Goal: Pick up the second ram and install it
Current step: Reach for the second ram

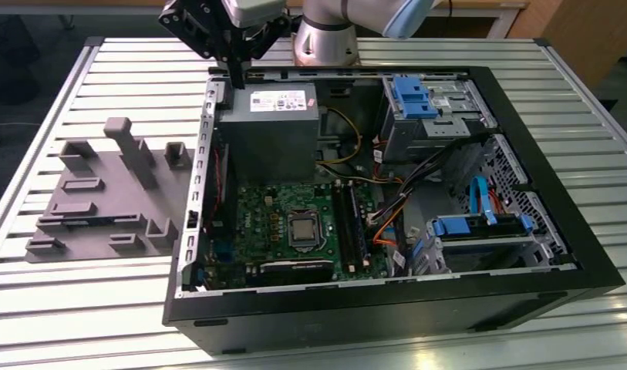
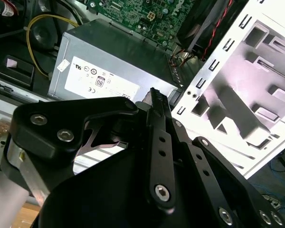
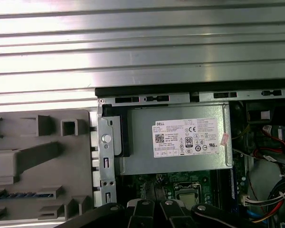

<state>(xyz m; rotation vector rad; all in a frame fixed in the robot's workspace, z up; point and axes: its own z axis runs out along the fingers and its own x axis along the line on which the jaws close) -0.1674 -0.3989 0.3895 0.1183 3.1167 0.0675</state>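
The second ram (image 3: 19, 195), a thin blue stick with dark chips, lies in a slot of the grey holder block (image 3: 42, 156) in the first wrist view. That block (image 1: 107, 193) sits on the table at the exterior view's left of the open computer case (image 1: 396, 301). My gripper (image 1: 234, 83) hangs above the case's back left corner, beside the grey power supply (image 1: 267, 131), with its black fingers (image 2: 154, 97) pressed together and nothing between them. The black slot rails (image 1: 352, 223) run along the green motherboard (image 1: 282, 223).
Blue drive clips (image 1: 408, 96) and a drive cage (image 1: 483, 227) fill the case's side at the exterior view's right, with orange and black cables between them. The slatted metal table (image 1: 87, 308) extends around the case. The arm's base (image 1: 328, 38) stands behind the case.
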